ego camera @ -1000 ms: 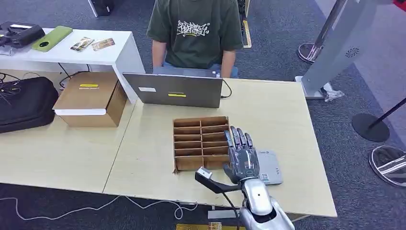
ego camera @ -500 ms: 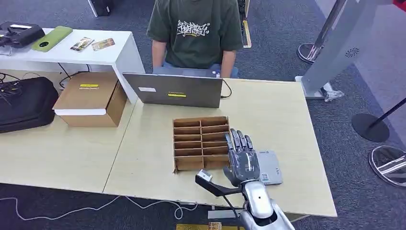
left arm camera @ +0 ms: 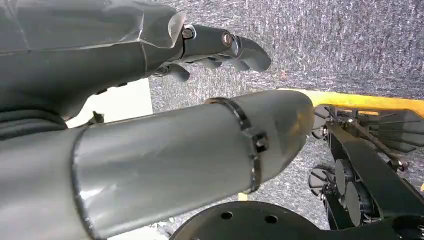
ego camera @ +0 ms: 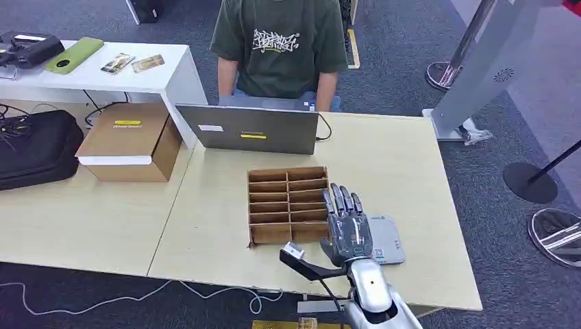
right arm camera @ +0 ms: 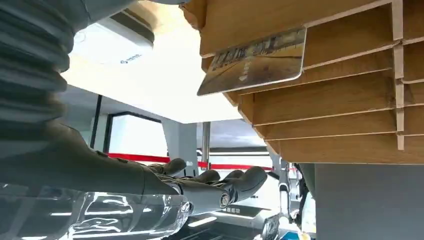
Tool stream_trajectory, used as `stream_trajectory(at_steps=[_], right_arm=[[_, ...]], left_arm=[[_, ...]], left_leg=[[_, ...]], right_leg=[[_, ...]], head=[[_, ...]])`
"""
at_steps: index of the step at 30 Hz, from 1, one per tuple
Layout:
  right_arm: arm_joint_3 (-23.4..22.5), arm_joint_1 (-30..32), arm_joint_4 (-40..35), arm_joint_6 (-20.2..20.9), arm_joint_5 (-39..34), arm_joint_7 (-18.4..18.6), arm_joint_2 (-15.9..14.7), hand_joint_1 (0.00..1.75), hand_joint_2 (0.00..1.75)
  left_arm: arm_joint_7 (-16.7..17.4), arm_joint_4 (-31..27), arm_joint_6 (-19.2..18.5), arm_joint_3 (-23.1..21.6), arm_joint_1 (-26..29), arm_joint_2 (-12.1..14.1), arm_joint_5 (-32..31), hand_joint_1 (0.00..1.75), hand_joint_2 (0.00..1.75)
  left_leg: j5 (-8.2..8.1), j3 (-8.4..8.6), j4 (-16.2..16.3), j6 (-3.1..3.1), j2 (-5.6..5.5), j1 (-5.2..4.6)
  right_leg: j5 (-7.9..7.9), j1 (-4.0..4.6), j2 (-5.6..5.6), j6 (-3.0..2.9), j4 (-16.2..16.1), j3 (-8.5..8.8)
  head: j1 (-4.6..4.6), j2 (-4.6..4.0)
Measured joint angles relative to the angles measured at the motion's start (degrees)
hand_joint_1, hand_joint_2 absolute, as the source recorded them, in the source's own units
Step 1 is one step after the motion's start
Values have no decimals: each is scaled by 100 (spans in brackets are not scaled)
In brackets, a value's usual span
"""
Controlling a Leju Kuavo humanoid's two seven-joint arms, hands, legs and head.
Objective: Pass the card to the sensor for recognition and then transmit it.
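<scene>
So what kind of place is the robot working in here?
Likely an office or demo space: grey carpet, light wooden tables, a person seated behind a laptop, and stanchion bases nearby.

card gold-brown, printed | divider box tan | sensor grey | carpet grey-blue
</scene>
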Motion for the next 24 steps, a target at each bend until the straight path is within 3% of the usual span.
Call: stream_trajectory(at_steps=[1,3,4,5,24], right_arm=[[0,12,-13,0,0,-4,-7,0,175],[0,37,-44,2,0,-4,-15,19,175],[0,49,-57,7,0,-4,-17,138,175],[-2,60,-74,13,0,-6,-20,169,175],[-109,162,-197,79,0,-116,-20,175,175]], left_arm=[[0,0,0,-15,1,0,0,0,0],[-2,0,-2,-22,3,0,0,0,0],[-2,0,-7,-22,3,0,0,0,0],[-2,0,-11,-26,3,0,2,0,0],[-7,0,-52,-118,5,0,-7,0,0]], left_leg=[[0,0,0,0,0,0],[0,0,0,0,0,0],[0,0,0,0,0,0],[0,-1,0,0,0,0],[0,0,0,0,0,0]], right_leg=[[0,0,0,0,0,0],[0,0,0,0,0,0],[0,0,0,0,0,0],[0,0,0,0,0,0],[0,0,0,0,-1,0]], head=[[-2,0],[0,0],[-2,0],[-2,0],[-2,0]])
